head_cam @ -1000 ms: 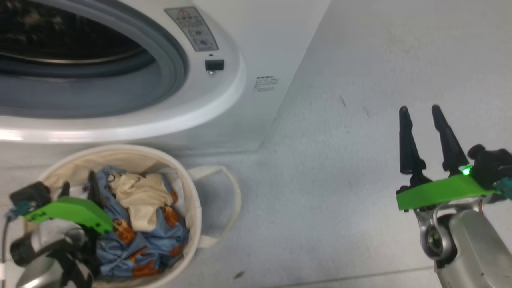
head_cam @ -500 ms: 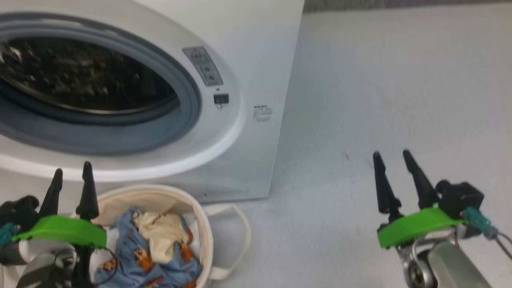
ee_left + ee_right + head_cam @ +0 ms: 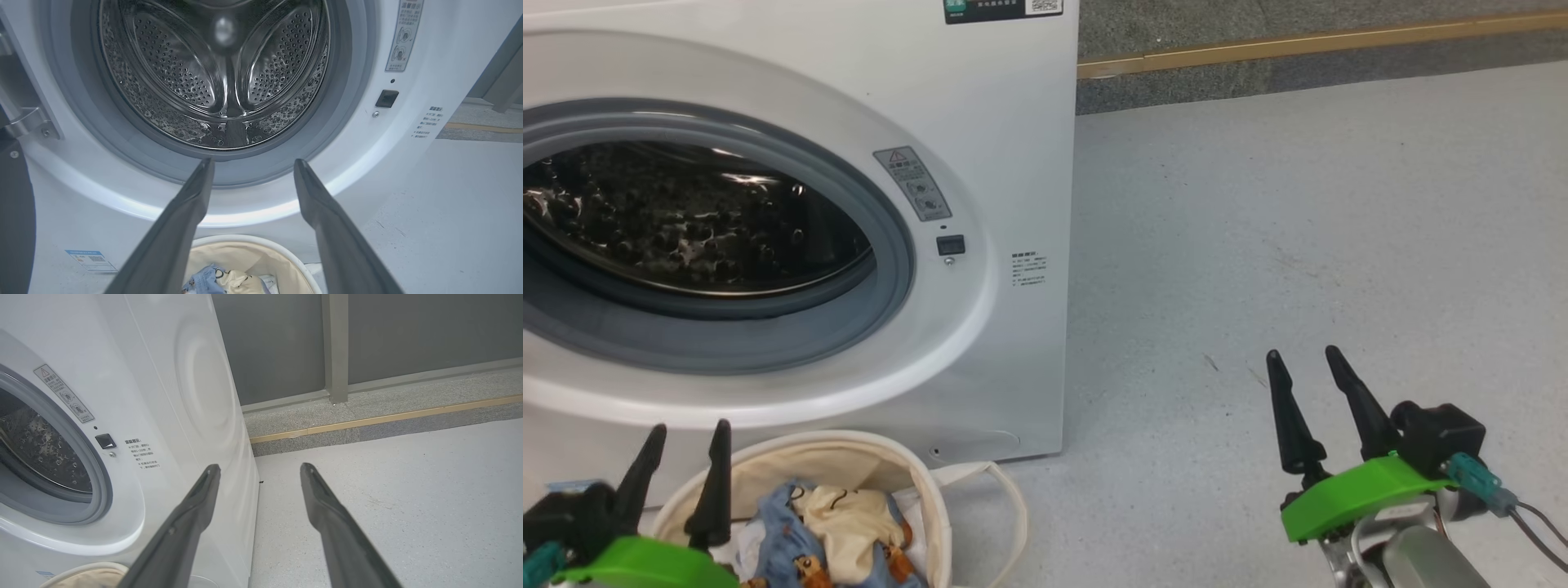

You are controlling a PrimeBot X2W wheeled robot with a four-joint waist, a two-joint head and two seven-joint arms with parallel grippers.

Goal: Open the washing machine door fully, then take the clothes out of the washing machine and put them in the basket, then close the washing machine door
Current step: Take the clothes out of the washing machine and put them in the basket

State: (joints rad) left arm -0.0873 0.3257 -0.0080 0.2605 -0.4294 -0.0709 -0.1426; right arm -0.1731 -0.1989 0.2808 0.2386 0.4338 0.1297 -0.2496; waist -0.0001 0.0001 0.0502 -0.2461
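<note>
The white washing machine (image 3: 1021, 122) stands at the left with its mouth uncovered, and its steel drum (image 3: 216, 69) looks empty. A dark strip of the washing machine door (image 3: 14, 212) hangs by the metal hinge at the far left of the left wrist view. The cream basket (image 3: 849, 457) sits on the floor below the mouth. It holds the clothes (image 3: 849, 531), blue bear-print fabric with a cream piece. My left gripper (image 3: 689, 429) is open and empty just left of the basket, pointing at the drum. My right gripper (image 3: 1301, 355) is open and empty over bare floor.
Grey floor (image 3: 1298, 204) stretches right of the machine to a raised kerb with a yellow strip (image 3: 1298, 41). A grey wall with a post (image 3: 335, 343) stands behind it. One basket loop handle (image 3: 1005, 506) lies toward the right.
The head camera has tilted up, so the whole picture has shifted. My left gripper has lifted out of the basket and now points up at the machine; the clothes stay in the basket.
</note>
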